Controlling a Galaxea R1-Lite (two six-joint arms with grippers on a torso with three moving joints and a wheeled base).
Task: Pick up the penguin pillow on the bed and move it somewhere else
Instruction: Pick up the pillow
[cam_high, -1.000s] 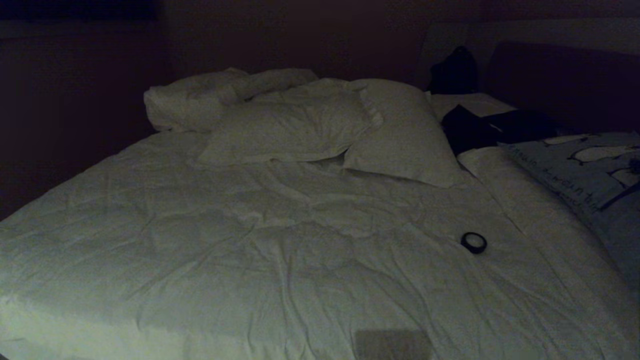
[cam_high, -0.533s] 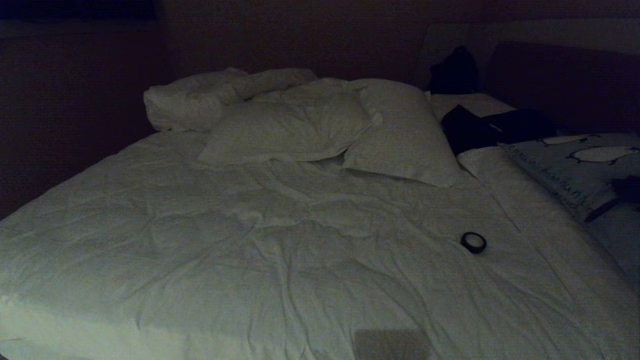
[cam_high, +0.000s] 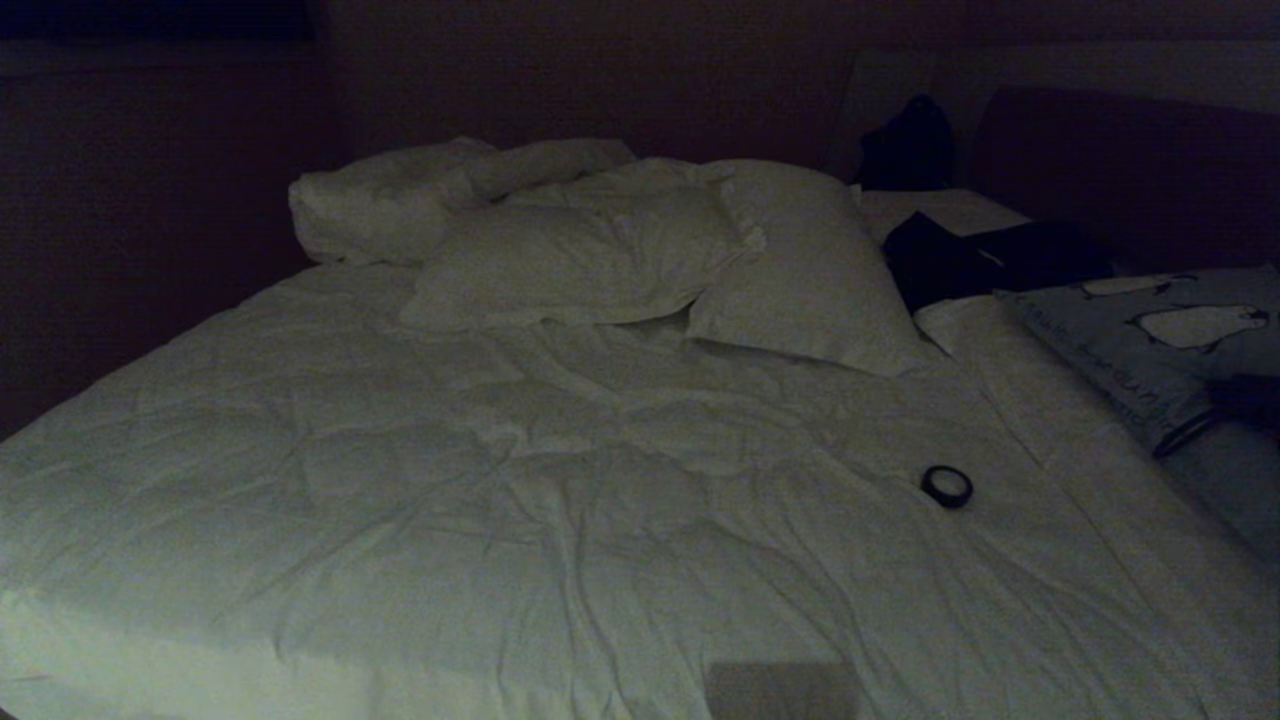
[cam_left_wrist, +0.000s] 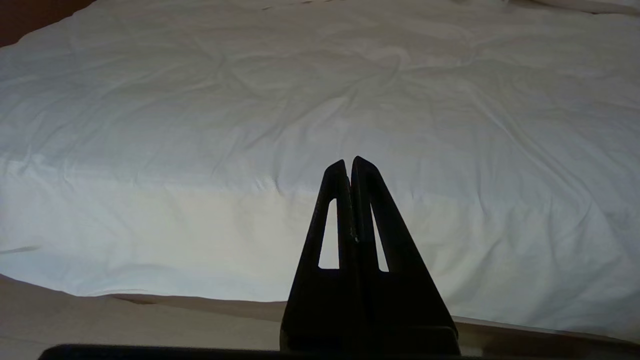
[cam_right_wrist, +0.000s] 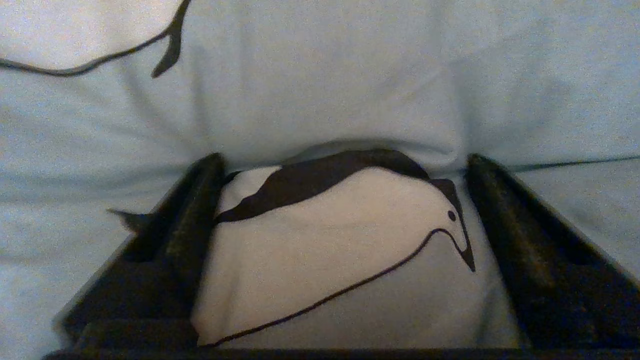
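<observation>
- White, wrinkled duvet covers the bed (cam_high: 560, 480), which fills most of my head view, its dark base hardly visible in the dim room.
- Plain white pillows (cam_high: 600, 250) are heaped at the far end, beside a rumpled roll of bedding.
- Over on my right edge of the bed lies the penguin pillow (cam_high: 1150, 340), grey-blue, with black-and-white penguins and a line of lettering along its near border.
- Dark clothing or bags (cam_high: 990, 255) sit just beyond that pillow, near the headboard.
- My right gripper (cam_right_wrist: 345, 165) is pressed down into the penguin pillow, fingers spread wide, one on each side of a printed penguin, the fabric bulging up between them; they have not pinched it together.
- My left gripper (cam_left_wrist: 350, 162) hangs near the foot of the bed over the duvet, fingers pressed together, holding nothing.
- Small black ring, perhaps a tape roll (cam_high: 946, 485), lies on the duvet between the pillows and me.
</observation>
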